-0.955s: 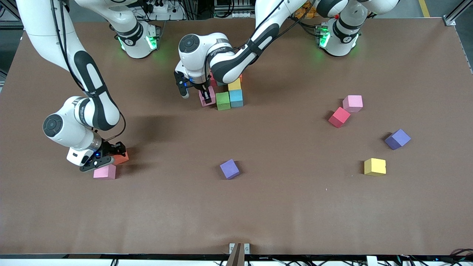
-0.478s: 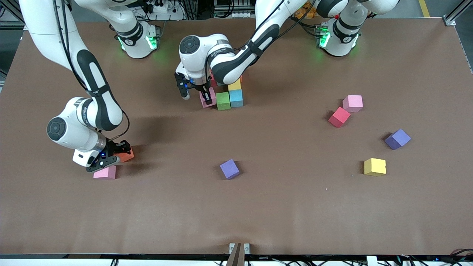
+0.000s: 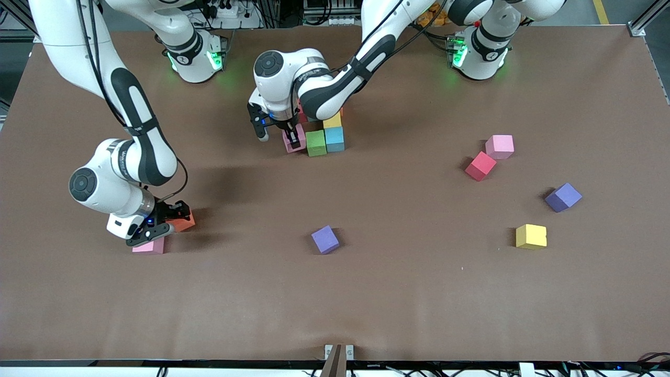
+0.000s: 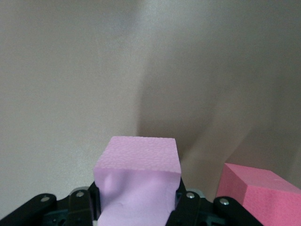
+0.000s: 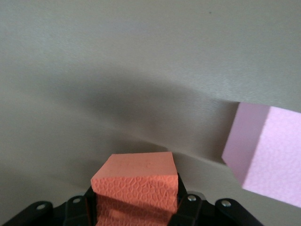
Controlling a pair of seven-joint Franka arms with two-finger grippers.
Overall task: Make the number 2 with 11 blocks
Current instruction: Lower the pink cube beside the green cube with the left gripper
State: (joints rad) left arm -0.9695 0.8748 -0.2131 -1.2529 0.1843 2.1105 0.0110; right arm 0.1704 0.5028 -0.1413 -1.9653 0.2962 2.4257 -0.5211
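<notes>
My left gripper [image 3: 293,137] is shut on a pink block [image 4: 137,181], low at the cluster of blocks, beside the green block [image 3: 316,143]. The cluster also holds a light blue [image 3: 335,139], a yellow [image 3: 332,121] and a red block [image 4: 258,195]. Toward the right arm's end, my right gripper [image 3: 175,222] is shut on an orange block [image 5: 136,188] and holds it just above the table. A loose pink block [image 3: 149,246] lies under that hand. Another pink [image 3: 500,146], a red [image 3: 480,165] and a yellow block [image 3: 531,236] lie toward the left arm's end.
Two purple cubes lie loose: one [image 3: 325,239] mid-table nearer the front camera, one [image 3: 563,197] toward the left arm's end. Bare brown table lies between the cluster and the scattered blocks.
My right gripper has risen a little with the orange block and shifted toward the middle of the table, partly over the loose pink block. The left gripper has barely moved.
</notes>
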